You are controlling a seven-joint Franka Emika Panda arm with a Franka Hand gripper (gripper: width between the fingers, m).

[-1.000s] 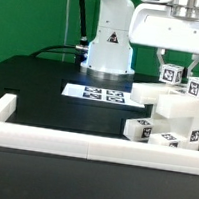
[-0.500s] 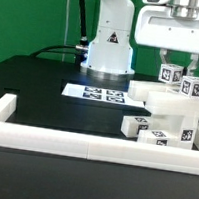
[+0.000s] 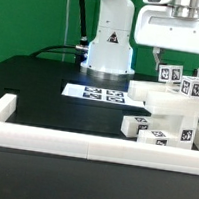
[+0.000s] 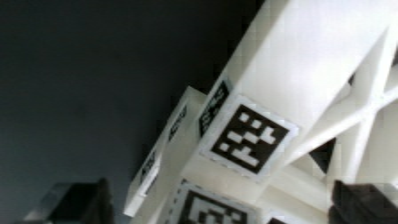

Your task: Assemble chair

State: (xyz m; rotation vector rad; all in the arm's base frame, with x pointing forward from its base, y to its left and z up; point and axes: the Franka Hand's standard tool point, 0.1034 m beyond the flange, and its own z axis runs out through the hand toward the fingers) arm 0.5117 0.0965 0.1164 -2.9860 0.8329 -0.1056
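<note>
The chair (image 3: pixel 171 114) is a chunky white stack of tagged panels and bars at the exterior view's right, standing against the border rail. My gripper (image 3: pixel 178 69) hangs over its top, with its fingers (image 3: pixel 158 62) spread on either side of a tagged square bar (image 3: pixel 172 75). In the wrist view, the gripper (image 4: pixel 217 205) has dark fingers (image 4: pixel 75 203) wide apart at the frame's edges. The white tagged bar (image 4: pixel 249 135) lies between them, with a gap showing beside one finger. The jaws look open around it. A small tagged block (image 3: pixel 134 126) sits low on the chair's left side.
The marker board (image 3: pixel 93 92) lies flat on the black table (image 3: pixel 39 85) in front of the robot's white base (image 3: pixel 109 48). A long low white border rail (image 3: pixel 53 137) runs along the front and turns back at the exterior view's left.
The chair structure and its small block have shifted slightly toward the exterior view's left since a second ago. The gripper stays over the top bar, hardly moved.
</note>
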